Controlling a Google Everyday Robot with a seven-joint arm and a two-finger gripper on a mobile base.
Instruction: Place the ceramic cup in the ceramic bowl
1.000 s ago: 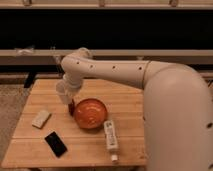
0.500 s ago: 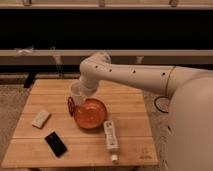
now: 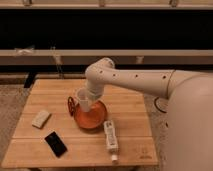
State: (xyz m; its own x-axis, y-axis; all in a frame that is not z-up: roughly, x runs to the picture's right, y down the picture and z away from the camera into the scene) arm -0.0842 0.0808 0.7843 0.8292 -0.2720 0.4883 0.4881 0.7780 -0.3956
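In the camera view, the arm has carried the ceramic cup (image 3: 83,98) farther toward the table's middle than half a second ago; it is now over the left part of the ceramic bowl (image 3: 92,118). The gripper (image 3: 86,96) is sitting right at the cup above the bowl; whether it is clamping cannot be told. The cup is plain, white and tapered, the bowl glossy, orange-red and shallow. Right of the bowl a white printed tube (image 3: 111,137) is lying on the slatted wooden table (image 3: 127,107).

Wooden table (image 3: 127,102) carries ceramic bowl (image 3: 95,119), tube (image 3: 111,138), phone (image 3: 55,144), sponge (image 3: 41,118).
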